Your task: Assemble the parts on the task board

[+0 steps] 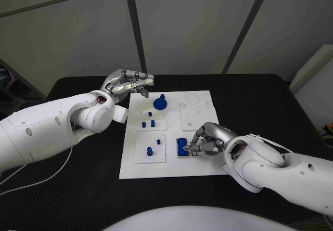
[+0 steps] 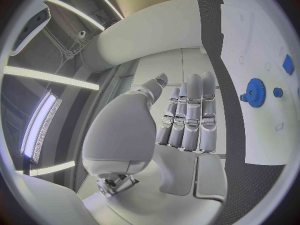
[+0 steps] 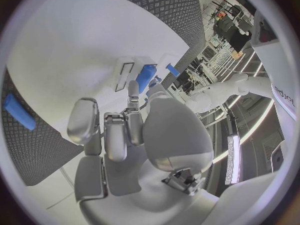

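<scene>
Head view: the white task board [image 1: 201,168] lay flat in the middle of the black tabletop [image 1: 83,192], a thin matte plate carrying raised square sub-plates and shallow round recesses. The right hand [image 1: 206,139] hung well above the board's near right part, fingers [image 1: 196,149] curled in, with a blue rectangular block [image 1: 182,146] on the board below; they only seemed to touch it on its right side, and the hand was closed on nothing, well clear of the block. The left hand [image 1: 128,83] hovered beyond the board's far left corner, fingers bent loosely and apart, holding nothing, probably parked clear so as not to shade the work. In the left wrist view the same hand [image 2: 187,120] showed its fingers laid side by side, nearly straight, with nothing between them. A blue toothed gear [image 1: 161,103] with a short hub stood on the board's far part; small blue pegs [image 1: 148,124] stood upright in the middle left sub-plate, and another peg [image 1: 149,152] in the near left one. All blue parts looked like smooth hard plastic, so likely slippery under metal fingers.
</scene>
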{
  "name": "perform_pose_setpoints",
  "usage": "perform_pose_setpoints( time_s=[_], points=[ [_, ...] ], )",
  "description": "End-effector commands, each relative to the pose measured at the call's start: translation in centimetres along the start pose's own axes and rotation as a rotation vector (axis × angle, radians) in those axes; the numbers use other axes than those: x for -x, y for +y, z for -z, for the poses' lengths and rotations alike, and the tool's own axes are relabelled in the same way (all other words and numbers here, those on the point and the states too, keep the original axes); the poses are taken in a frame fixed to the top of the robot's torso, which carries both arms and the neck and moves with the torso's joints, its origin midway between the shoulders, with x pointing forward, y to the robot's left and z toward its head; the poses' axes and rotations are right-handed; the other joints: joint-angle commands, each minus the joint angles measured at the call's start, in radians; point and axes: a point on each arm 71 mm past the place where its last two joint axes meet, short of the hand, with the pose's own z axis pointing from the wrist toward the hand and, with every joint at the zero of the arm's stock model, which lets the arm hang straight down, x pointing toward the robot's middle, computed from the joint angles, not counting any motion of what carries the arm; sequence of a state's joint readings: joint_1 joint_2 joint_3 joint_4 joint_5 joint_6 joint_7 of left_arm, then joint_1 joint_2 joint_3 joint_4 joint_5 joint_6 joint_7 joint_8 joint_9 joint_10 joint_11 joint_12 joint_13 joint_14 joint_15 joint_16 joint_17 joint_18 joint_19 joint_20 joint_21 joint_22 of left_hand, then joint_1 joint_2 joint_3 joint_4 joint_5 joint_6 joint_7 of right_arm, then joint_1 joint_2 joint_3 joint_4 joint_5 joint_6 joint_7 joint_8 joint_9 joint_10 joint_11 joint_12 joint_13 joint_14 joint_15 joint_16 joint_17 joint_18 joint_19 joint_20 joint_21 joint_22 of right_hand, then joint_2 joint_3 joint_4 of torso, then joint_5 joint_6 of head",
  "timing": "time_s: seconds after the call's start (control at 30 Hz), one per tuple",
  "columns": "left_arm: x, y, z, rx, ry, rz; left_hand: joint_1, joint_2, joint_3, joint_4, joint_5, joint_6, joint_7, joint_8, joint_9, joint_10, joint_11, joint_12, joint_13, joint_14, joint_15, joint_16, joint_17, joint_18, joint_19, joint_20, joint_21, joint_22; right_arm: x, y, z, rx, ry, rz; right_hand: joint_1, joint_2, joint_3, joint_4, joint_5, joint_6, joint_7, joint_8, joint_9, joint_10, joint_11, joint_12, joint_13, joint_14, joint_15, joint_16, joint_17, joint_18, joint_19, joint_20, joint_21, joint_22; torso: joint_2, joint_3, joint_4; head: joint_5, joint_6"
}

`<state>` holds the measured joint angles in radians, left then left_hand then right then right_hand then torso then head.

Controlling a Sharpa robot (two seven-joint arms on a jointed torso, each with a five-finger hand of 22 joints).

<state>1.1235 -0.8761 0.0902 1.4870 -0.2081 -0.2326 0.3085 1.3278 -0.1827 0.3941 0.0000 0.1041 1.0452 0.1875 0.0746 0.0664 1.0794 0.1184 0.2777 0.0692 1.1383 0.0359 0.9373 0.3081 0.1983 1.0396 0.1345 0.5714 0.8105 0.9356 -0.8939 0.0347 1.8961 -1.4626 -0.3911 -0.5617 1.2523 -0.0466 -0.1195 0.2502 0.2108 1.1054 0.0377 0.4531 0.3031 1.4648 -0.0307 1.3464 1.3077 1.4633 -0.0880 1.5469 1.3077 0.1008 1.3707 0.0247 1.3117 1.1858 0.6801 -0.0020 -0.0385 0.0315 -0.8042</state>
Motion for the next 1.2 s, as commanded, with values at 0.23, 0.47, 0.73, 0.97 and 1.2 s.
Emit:
perform_pose_setpoints(
  time_s=[0.23, 0.47, 0.73, 0.97, 1.2],
  points=[
    [0.0, -0.1, 0.0, -0.006, 0.009, 0.004, -0.006, 0.005, -0.005, -0.001, -0.004, -0.004, -0.001, 0.004, 0.001, -0.006, -0.002, 0.004, 0.0, -0.001, 0.004, -0.003, -0.002, -0.018, -0.002, 0.008, -0.005, -0.001, 0.1, 0.1, 0.1, 0.013, -0.001, 0.031, 0.031, -0.006, -0.02, -0.009, 0.008, -0.011, -0.008, 0.023, 0.014, 0.026, -0.009, 0.002, 0.098, 0.097, -0.009, 0.004, 0.216, -0.017, -0.001, -0.007, 0.002, 0.0, 0.001, -0.0002, -0.0005, 0.002, -0.003],
    [0.0, -0.1, 0.0, -0.006, 0.01, 0.004, -0.006, 0.005, -0.005, -0.001, -0.004, -0.004, -0.001, 0.004, 0.001, -0.006, -0.002, 0.004, 0.0, -0.001, 0.004, -0.003, -0.002, -0.018, -0.002, 0.008, -0.005, -0.001, 0.6, 0.0, 0.6, 0.04, -0.042, 0.002, 0.026, -0.008, -0.037, 0.001, 0.026, -0.035, -0.001, 0.026, 0.017, 0.023, -0.005, -0.006, 0.095, 0.096, -0.007, 0.001, 0.208, -0.016, -0.005, -0.006, -0.003, -0.006, 0.001, 0.0004, 0.0008, 0.001, -0.001],
    [0.1, -0.1, 0.1, -0.006, 0.006, 0.003, -0.006, 0.005, -0.005, -0.001, -0.004, -0.004, -0.001, 0.004, 0.001, -0.006, -0.002, 0.004, 0.0, -0.001, 0.004, -0.003, -0.002, -0.018, -0.002, 0.008, -0.005, -0.001, 3.1, -1.6, 2.1, 0.073, -0.129, -0.026, 0.061, 0.01, -0.053, 0.011, 0.084, -0.127, 0.042, -0.063, -0.024, 0.018, 0.03, -0.016, 0.092, 0.094, 0.021, -0.005, 0.197, -0.015, -0.013, 0.015, -0.013, -0.018, 0.0, -0.0001, -0.0012, -0.013, 0.005],
    [0.1, 0.0, 0.1, -0.004, 0.007, 0.004, -0.006, 0.005, -0.005, -0.001, -0.004, -0.004, -0.001, 0.004, 0.001, -0.006, -0.002, 0.004, 0.0, -0.001, 0.004, -0.003, -0.002, -0.018, -0.002, 0.008, -0.005, -0.001, 5.9, -4.9, 3.3, 0.01, -0.183, 0.033, 0.087, 0.023, -0.065, 0.016, 0.105, -0.107, 0.05, -0.122, -0.05, 0.018, 0.038, -0.016, 0.094, 0.095, 0.03, -0.002, 0.204, -0.014, -0.011, 0.026, -0.011, -0.014, 0.0, 0.0012, -0.0033, -0.035, 0.01],
    [-0.2, 0.1, 0.0, -0.002, 0.012, 0.007, -0.006, 0.005, -0.005, -0.001, -0.004, -0.004, -0.001, 0.004, 0.001, -0.006, -0.002, 0.004, 0.0, -0.001, 0.004, -0.003, -0.002, -0.018, -0.002, 0.008, -0.005, -0.001, 7.0, -6.6, 4.0, -0.046, -0.202, 0.1, 0.091, 0.026, -0.078, 0.026, 0.118, -0.072, 0.046, -0.144, -0.059, 0.019, 0.035, -0.017, 0.095, 0.096, 0.028, -0.001, 0.207, -0.014, -0.01, 0.027, -0.009, -0.01, 0.0, 0.0018, -0.0031, -0.052, 0.015]
  ],
)
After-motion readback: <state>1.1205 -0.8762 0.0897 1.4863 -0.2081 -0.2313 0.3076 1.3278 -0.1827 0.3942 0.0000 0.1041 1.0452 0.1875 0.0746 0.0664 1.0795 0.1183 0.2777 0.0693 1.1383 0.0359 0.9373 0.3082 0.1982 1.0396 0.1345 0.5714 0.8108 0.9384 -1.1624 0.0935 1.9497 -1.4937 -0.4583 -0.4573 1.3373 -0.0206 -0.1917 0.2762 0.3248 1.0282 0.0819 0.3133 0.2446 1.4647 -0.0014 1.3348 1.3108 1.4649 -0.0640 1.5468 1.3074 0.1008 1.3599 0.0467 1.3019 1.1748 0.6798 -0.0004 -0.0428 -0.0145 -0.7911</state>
